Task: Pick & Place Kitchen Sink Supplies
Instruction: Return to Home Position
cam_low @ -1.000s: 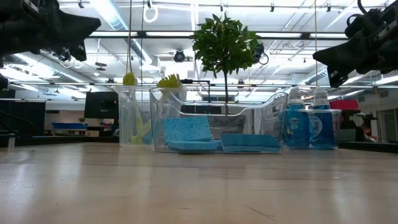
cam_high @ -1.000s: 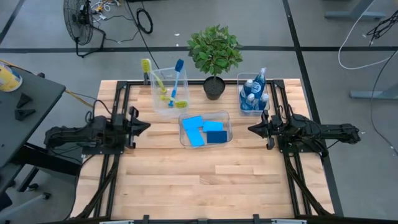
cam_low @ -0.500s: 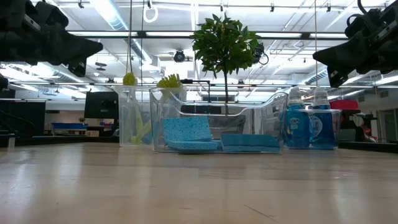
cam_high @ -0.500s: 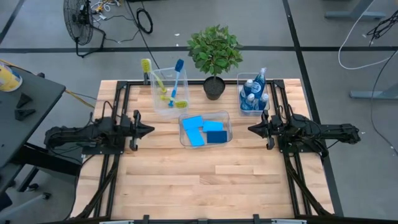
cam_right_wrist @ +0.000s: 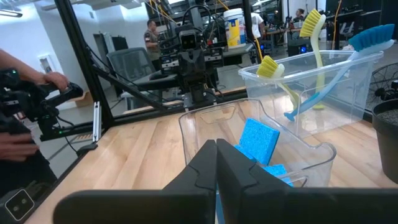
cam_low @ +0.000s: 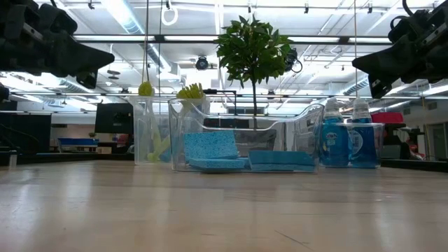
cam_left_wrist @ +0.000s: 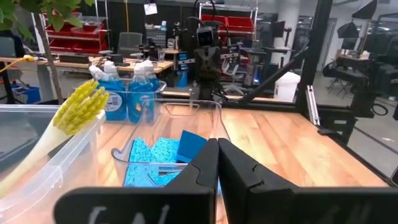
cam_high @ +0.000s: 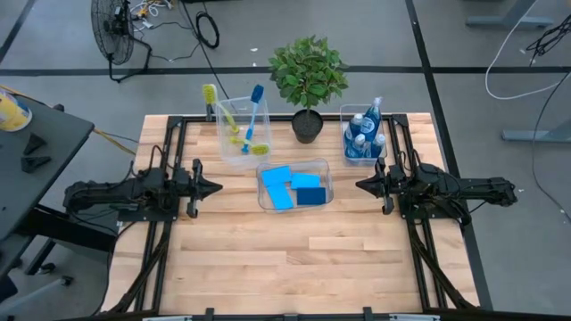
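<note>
Landmark: the potted plant [cam_high: 308, 78], standing at the back edge of the worktop [cam_high: 294, 259], in the middle.
Left tool [cam_high: 212, 188]: fingers pressed narrow together, holding nothing. It hangs above the worktop, forward of the plant on the left arm's side, and points toward the middle bin [cam_high: 326, 166] without touching it.
Right tool [cam_high: 361, 185]: fingers also narrow together and empty. It hangs forward of the plant on the right arm's side, facing the left tool across the middle bin.
Sponges [cam_high: 287, 188]: blue, all inside the clear middle bin, which sits just in front of the plant. Some lie flat and one leans up against the wall.
Brushes [cam_high: 252, 111]: two yellow-green and one blue, standing tilted in the tall clear bin [cam_high: 225, 150] just beside the plant on the left arm's side. Their heads stick out above the rim.
Bottles [cam_high: 359, 141]: blue liquid, upright and packed close in the small clear bin [cam_high: 343, 111] just beside the plant on the right arm's side.
</note>
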Tool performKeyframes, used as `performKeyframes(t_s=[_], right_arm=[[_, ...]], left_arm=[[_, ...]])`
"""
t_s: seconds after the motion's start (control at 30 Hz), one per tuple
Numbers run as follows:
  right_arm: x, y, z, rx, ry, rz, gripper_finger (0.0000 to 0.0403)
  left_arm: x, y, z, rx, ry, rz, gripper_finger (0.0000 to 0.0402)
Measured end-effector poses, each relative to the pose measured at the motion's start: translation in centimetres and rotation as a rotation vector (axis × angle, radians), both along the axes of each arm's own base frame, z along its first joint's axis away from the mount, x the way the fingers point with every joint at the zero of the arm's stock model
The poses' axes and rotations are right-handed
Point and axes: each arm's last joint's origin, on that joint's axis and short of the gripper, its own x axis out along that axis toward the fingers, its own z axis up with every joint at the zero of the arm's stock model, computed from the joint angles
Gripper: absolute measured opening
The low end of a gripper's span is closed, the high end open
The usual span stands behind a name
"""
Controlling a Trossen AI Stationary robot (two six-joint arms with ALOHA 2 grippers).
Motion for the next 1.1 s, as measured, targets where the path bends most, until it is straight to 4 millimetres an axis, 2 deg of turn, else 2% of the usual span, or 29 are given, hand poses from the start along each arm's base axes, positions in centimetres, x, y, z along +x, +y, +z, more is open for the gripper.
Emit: performKeyframes(t_s=[1.1], right_arm=[[0.00,0.00,0.00,0.000,0.000,0.000,0.0009]], left_arm=[[0.01,0.00,0.29,0.001,-0.031,-0.002,0.0014]])
